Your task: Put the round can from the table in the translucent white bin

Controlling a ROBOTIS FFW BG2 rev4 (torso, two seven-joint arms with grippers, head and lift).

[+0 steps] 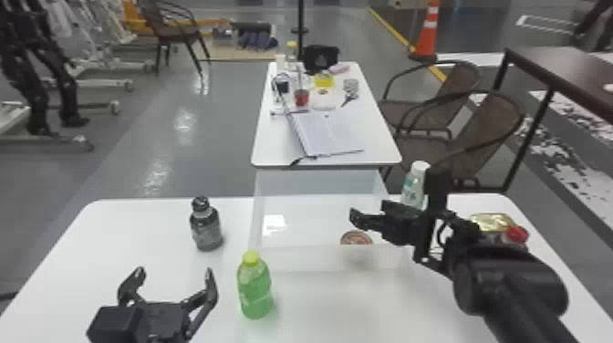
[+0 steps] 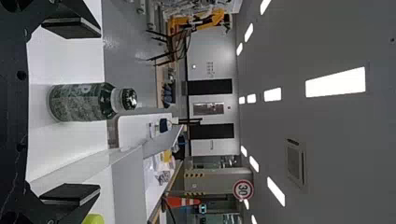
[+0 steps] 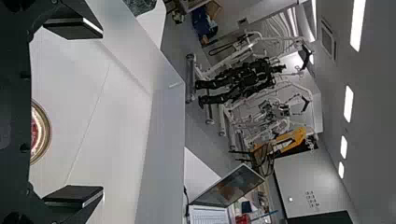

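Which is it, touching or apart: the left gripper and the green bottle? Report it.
Apart. In the head view, a strip of white table shows between the left gripper, jaws open, and the green bottle.

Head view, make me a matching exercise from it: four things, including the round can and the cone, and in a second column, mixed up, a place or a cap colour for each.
Column one:
1. Round can
2. Dark bottle
3. Green bottle
4. Orange and white cone

Column two:
A. Has a yellow-green cap
B. Stands on the floor
C. Lies inside the translucent white bin
D. Has a black cap

Right pairs: 1-C, 2-D, 3-A, 4-B
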